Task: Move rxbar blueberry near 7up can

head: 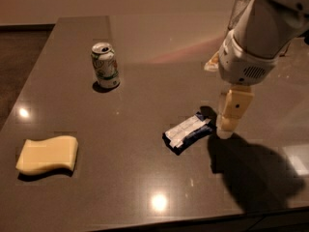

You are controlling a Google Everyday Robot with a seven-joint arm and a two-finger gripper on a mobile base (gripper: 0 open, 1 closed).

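The gripper hovered just beside the rxbar blueberry, its grip impossible to tell. The bar lay on the counter, well apart from the 7up can; the move seemed not yet begun.

Dim, glare spots, right-side end effector casts shadow

the arm is a thick, rounded white casing that ends in a bulbous wrist with a small dotted vent grille. below it, at the view's right, the gripper is pale cream and blocky, with two dark spots.
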